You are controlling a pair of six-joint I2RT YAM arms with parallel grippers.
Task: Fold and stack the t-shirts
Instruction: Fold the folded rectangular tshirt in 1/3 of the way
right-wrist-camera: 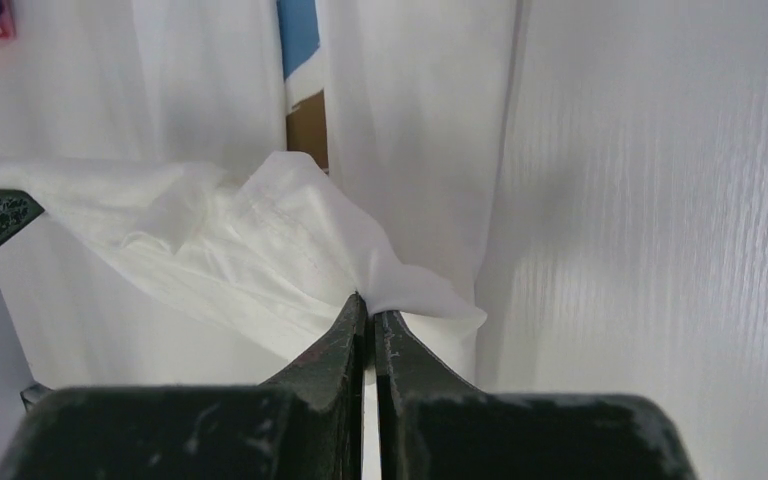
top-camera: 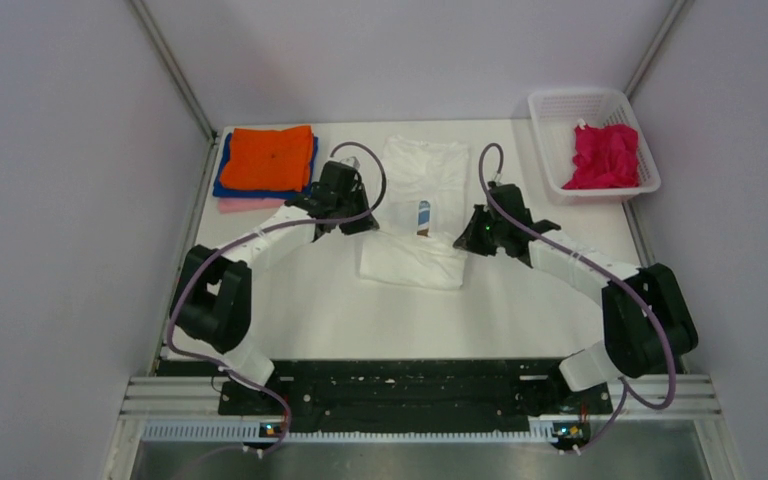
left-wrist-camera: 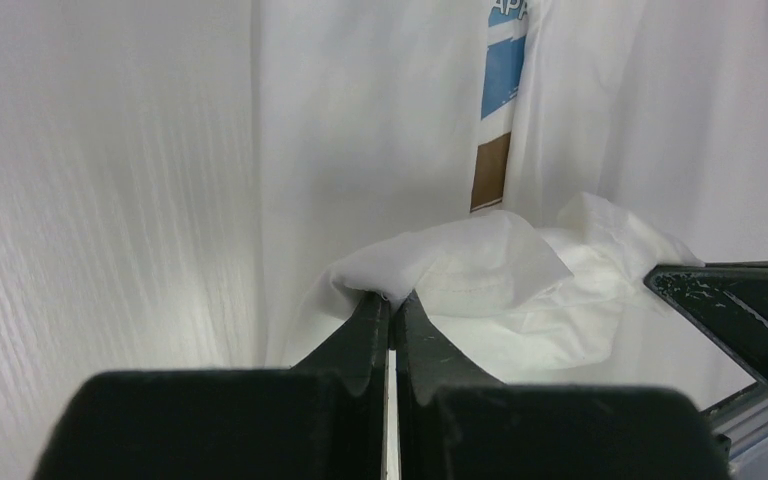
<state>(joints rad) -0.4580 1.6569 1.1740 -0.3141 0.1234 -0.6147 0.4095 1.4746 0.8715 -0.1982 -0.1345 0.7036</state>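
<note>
The white printed t-shirt [top-camera: 422,180] lies in the middle of the table, its near part bunched and folded [top-camera: 415,262]. My left gripper [top-camera: 365,226] is shut on its left edge; in the left wrist view the tips [left-wrist-camera: 392,303] pinch a fold of white cloth [left-wrist-camera: 460,265]. My right gripper [top-camera: 463,240] is shut on its right edge; in the right wrist view the tips [right-wrist-camera: 368,305] pinch white cloth [right-wrist-camera: 260,240]. A blue and brown print strip [left-wrist-camera: 500,90] shows between the folds. An orange shirt [top-camera: 272,157] tops a folded stack over blue [top-camera: 222,180] and pink [top-camera: 245,205]. A magenta shirt [top-camera: 603,155] lies in the basket.
A white mesh basket [top-camera: 560,105] stands at the back right corner. The folded stack is at the back left, close to my left arm. Grey walls close in the table on three sides. A metal rail [top-camera: 420,395] runs along the near edge.
</note>
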